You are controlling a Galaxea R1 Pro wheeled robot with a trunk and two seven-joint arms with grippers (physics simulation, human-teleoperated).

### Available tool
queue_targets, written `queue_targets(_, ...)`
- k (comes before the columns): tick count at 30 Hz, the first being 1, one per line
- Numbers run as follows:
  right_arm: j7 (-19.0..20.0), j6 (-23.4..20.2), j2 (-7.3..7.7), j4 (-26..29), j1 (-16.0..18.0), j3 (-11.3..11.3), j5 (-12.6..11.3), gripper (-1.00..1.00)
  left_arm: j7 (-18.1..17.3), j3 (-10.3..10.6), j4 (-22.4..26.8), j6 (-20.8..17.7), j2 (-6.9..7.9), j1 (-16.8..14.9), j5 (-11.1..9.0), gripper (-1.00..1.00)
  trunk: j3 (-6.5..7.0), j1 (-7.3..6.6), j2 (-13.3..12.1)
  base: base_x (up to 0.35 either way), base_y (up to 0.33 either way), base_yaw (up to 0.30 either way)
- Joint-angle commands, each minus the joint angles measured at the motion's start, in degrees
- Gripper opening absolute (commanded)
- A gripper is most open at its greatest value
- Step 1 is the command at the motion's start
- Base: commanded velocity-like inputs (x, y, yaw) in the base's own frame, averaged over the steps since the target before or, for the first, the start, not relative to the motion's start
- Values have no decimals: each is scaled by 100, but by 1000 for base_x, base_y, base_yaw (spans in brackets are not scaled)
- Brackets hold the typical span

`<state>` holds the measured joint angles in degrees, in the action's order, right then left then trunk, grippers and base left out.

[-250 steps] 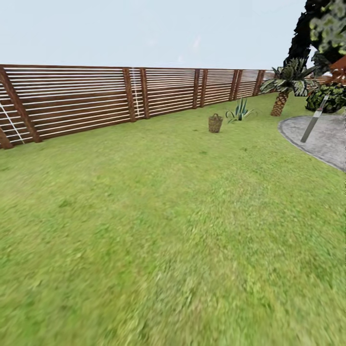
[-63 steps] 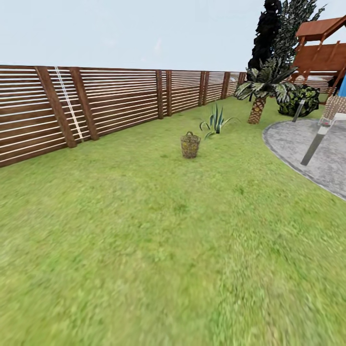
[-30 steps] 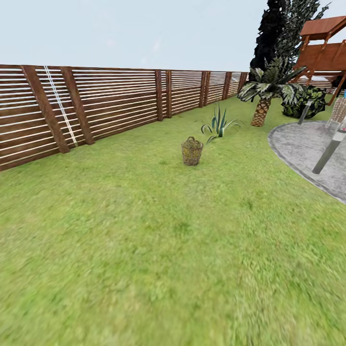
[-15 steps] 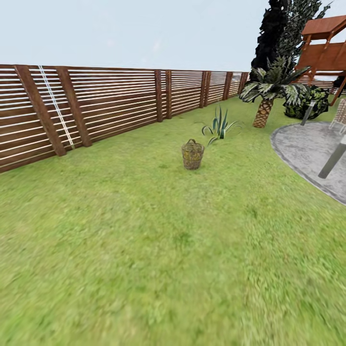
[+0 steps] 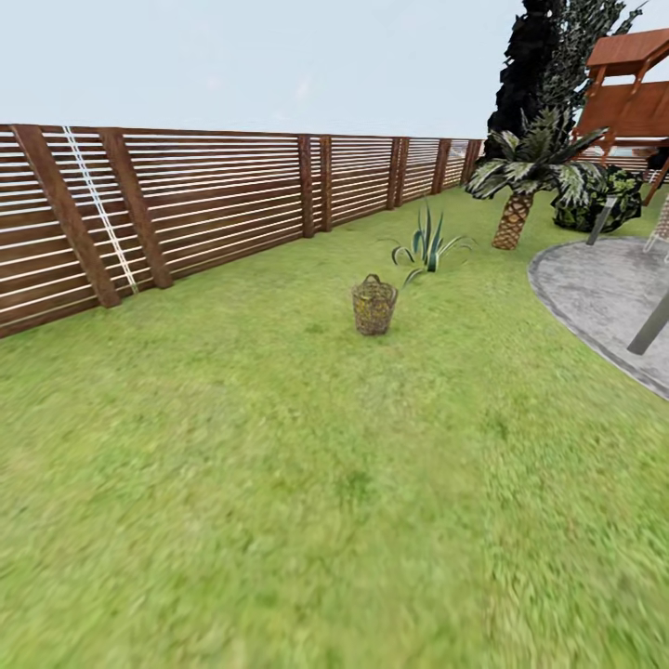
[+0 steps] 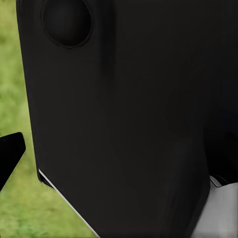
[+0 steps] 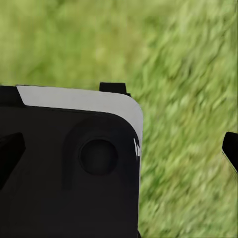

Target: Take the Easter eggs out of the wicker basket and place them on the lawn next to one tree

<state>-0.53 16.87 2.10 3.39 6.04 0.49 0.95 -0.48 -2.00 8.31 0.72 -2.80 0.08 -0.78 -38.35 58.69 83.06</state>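
The broad mottled green lawn spread from under my base outward, bare grass in the foreground of the head view. In both wrist views a black housing of the robot's own body blocked much of the picture, with blurred grass beside it; dark finger tips poked in at the edges, but I could not tell whether either claw stood open or closed.

Further out, near the middle of the head view, the round brown open-weave wicker basket stood upright on the grass, well apart from me. I could not see whether the eggs lay inside; the weave was too small to read. Just beyond it grew a spiky green plant, and to the right curved the grey paved area. Behind that stood a short palm with a scaled trunk and a tall near-black tree, with the slatted wooden fence along the left.

Compared with a second earlier, the basket sat slightly lower and larger in the head view, with the whole scene shifted: my base had rolled closer. I judged the approach unfinished, with more driving needed before any reach.
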Motion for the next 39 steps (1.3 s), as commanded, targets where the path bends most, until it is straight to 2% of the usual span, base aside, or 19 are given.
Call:
queue_targets(1,-5,18,1,-5,3,4,10,100,-5,-19,4,8,-2,1,-9,100,-4,3,2,337,0,0)
queue_targets(9,41,21,5,-5,3,3,21,100,-5,-19,4,8,-2,1,-10,100,-4,3,2,337,0,-53)
queue_targets(26,44,23,9,-5,3,3,20,100,-5,-19,4,8,-2,1,-10,100,-4,3,2,337,0,-263)
queue_targets(39,35,20,1,-5,3,3,20,100,-5,-19,4,8,-2,1,-10,100,-4,3,2,337,0,-25)
